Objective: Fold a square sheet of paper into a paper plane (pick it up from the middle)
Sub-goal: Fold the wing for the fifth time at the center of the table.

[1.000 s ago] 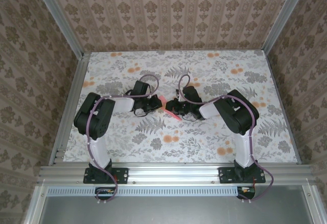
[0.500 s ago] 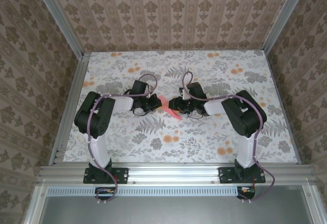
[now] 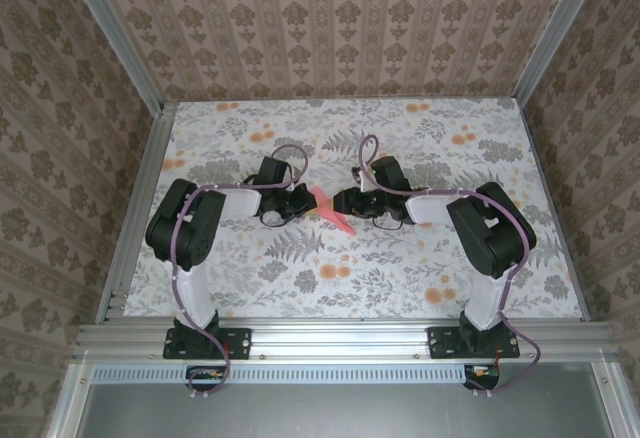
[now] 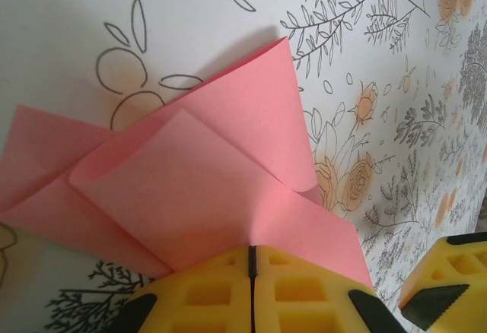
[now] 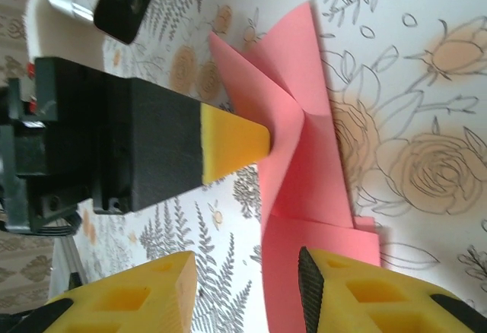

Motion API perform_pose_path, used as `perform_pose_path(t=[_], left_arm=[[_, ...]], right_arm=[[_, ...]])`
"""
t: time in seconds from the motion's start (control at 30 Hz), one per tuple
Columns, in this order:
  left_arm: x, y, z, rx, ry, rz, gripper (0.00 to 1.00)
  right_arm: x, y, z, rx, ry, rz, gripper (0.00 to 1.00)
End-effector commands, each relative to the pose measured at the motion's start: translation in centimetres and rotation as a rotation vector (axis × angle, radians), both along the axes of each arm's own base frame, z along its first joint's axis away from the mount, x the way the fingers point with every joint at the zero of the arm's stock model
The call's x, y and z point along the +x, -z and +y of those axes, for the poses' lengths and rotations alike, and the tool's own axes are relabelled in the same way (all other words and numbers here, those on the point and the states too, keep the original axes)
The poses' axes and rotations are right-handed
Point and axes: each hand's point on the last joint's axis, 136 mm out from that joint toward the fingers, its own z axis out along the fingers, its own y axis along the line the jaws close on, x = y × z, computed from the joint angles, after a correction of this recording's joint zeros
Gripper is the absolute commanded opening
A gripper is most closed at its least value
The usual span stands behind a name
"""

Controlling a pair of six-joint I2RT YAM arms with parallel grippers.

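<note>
Table point(image 3: 400, 278): flat top with a matte covering printed with grey ferns and orange flowers. A ribbed aluminium rail point(image 3: 340, 336) runs along its near edge.

Left gripper point(image 3: 303, 204): black body with yellow, waffle-moulded fingers. In its wrist view the fingers are pressed flush, with only a thin dark seam between them, and they are clamped on one edge of the square sheet of paper point(image 4: 213, 181).

Right gripper point(image 5: 243, 280): the same yellow fingers, one with a ribbed black pad. The jaws stand partly apart with a clear gap and nothing is gripped. A paper corner lies just beside one finger; contact cannot be confirmed from this angle.

Paper: thin, smooth and salmon-pink, at about the middle of the table between the two grippers. It is folded into overlapping triangular flaps with soft, rounded creases. One flap stands upright to a sharp point, and a narrow tip points toward the near edge.
</note>
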Motion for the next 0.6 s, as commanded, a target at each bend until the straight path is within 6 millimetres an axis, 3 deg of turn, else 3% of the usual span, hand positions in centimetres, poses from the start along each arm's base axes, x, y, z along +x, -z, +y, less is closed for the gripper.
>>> perform_pose_path(t=[0.0,0.23,0.57], left_arm=[[-0.7,2.6,1.2,0.064,-0.028,0.079,0.08],[-0.7,2.9,1.2,0.067,-0.033,0.093,0.08],[-0.8,3.1,1.2,0.067,-0.038,0.102,0.08]], right_arm=[[-1.5,0.9,-0.9,-0.092,-0.048,0.001,0.42],[-2.8,1.7,-0.4,-0.175,-0.139,-0.005,0.43],[-2.2,2.0,1.2,-0.192,-0.209,-0.045,0.41]])
